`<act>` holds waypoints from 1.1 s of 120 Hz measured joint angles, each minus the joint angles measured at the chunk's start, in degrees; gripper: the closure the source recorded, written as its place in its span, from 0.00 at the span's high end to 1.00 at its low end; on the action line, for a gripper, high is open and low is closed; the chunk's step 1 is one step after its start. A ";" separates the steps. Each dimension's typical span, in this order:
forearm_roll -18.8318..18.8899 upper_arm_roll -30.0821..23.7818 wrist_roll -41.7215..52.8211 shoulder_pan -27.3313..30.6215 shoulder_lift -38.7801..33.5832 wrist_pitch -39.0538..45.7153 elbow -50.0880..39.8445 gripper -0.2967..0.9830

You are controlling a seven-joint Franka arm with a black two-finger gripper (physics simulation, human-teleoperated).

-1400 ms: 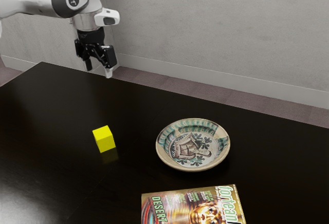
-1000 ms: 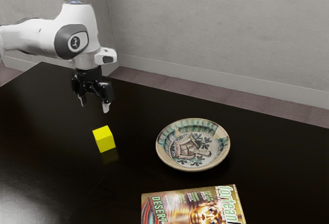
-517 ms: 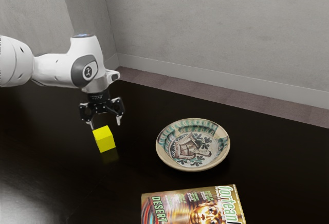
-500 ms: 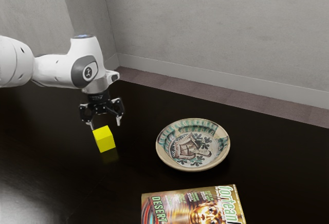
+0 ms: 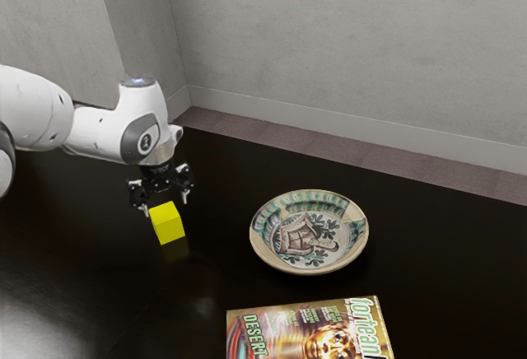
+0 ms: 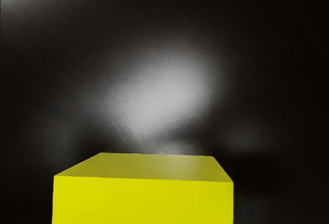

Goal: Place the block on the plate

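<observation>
My gripper (image 5: 165, 204) is low over the table in the exterior view, its two fingers spread apart and open. Just under and in front of it sits the yellow block (image 5: 168, 224), resting on the dark table; its top edge lies close to the fingertips. In the wrist view the block (image 6: 143, 199) looms large at the lower edge, close beneath my hand. The patterned plate (image 5: 308, 234) rests on the table toward the exterior view's right of the block, and nothing lies on it.
A magazine (image 5: 313, 331) lies flat at the near edge of the exterior view, below the plate. The dark table (image 5: 445, 268) extends around these things, with a grey wall (image 5: 354, 46) beyond it.
My hand has come down from high at the table's far side to just above the block. Over the last half second it shifted only slightly. Block, plate and magazine have not moved.
</observation>
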 joint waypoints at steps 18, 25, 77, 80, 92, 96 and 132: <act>0.83 -0.35 -3.12 0.22 0.25 1.05 -0.98 0.77; 0.96 -0.45 -4.15 0.28 0.71 1.30 -1.06 0.77; 0.79 -2.52 -9.26 0.96 1.29 2.87 -2.80 0.66; 0.78 -2.53 -9.45 0.97 1.28 2.86 -2.82 0.65; 0.76 -2.55 -10.12 0.99 1.26 2.79 -2.85 0.61; 0.76 -2.55 -10.32 1.06 1.24 2.76 -2.85 0.60; 0.76 -2.46 -11.51 0.81 -1.35 1.73 -2.86 0.57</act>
